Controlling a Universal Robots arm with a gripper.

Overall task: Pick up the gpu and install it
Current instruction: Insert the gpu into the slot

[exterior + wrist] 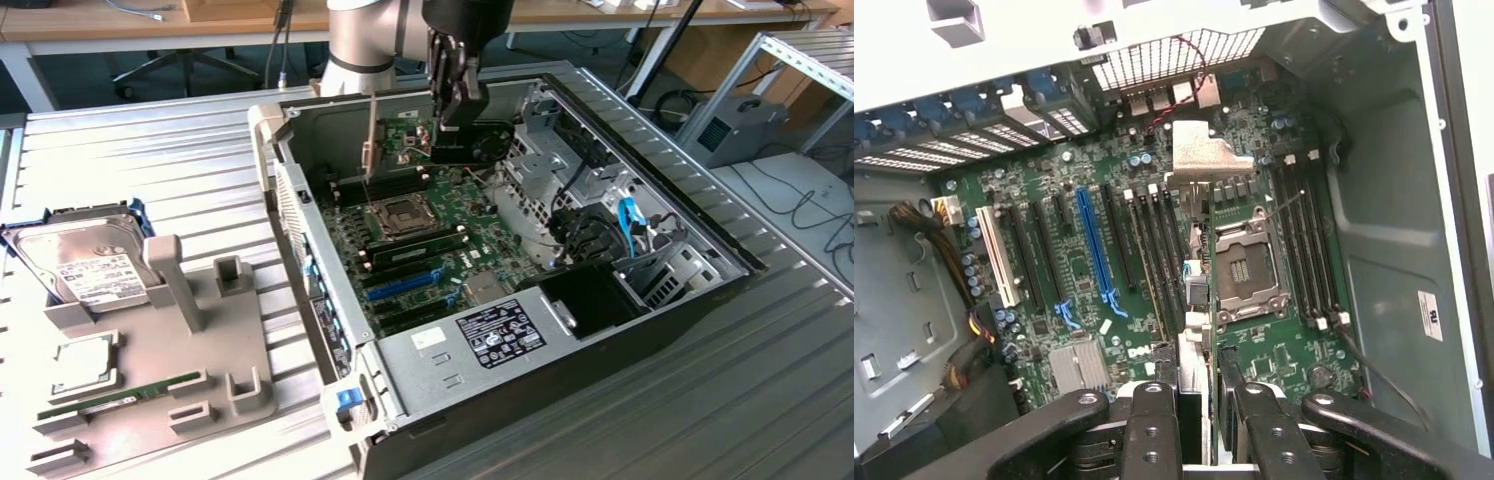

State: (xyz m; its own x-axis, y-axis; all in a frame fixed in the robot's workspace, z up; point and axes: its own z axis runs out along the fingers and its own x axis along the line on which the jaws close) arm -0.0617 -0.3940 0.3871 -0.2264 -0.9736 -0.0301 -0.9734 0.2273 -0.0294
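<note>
Over the green motherboard (454, 240), thin flat gpu (470, 146) in the black pincer (454, 108).

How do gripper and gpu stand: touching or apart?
Touching. The wrist view shows the gpu edge-on, clamped between the gripper fingers with no gap on either side.

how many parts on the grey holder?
3: hard drive at the far end, CPU in the middle, RAM stick nearest the camera. Smaller ones may be hidden.
</note>
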